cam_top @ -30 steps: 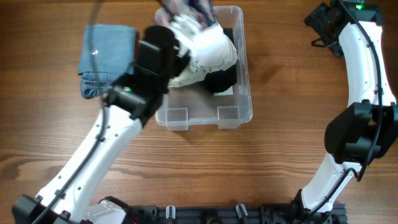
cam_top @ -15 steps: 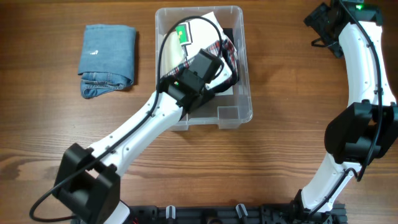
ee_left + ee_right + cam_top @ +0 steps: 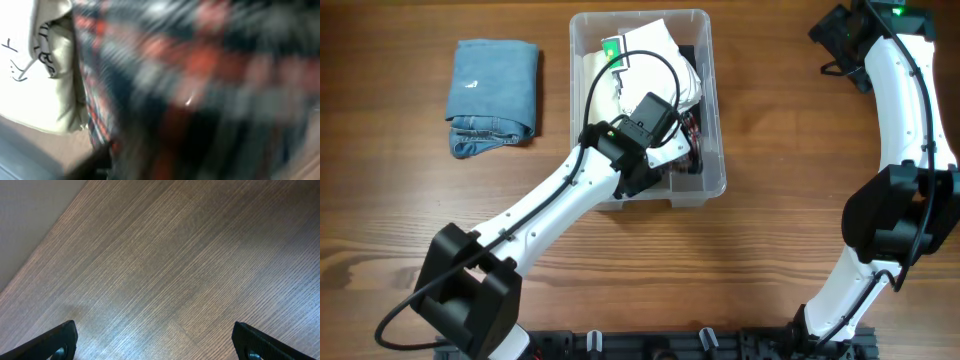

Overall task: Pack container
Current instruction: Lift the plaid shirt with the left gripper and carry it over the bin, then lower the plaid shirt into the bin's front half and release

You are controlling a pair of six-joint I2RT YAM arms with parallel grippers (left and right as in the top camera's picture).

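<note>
— Overhead first: what do you count?

— One container (image 3: 716, 110), clear, standing at the far middle of the tabletop (image 3: 770, 250). One pair of folded jeans (image 3: 492, 92) lies on the wood well to its left, apart from it. Inside the container I count one white garment (image 3: 650, 50), one green tag (image 3: 612, 50) on it, and one plaid cloth (image 3: 696, 128) showing red and dark against the right wall. Both arms show: my left arm (image 3: 540, 215) reaches over the near rim, and my right arm (image 3: 900, 110) curves up the right edge.

— And your left end effector?

— My left end effector (image 3: 672, 140) is down inside the container, under the wrist. From above I cannot tell how far it is parted or whether it grips anything.

— Does the left wrist view settle that?

— No. It shows blurred plaid filling the picture, with the white garment and its black print at the left edge. Only one finger can be made out.

— The right side?

— Overhead shows my right end effector (image 3: 840, 40) at the far right corner. Only the right wrist view shows its fingertips (image 3: 60, 342) spread wide apart, with bare wood between them and nothing held.
</note>
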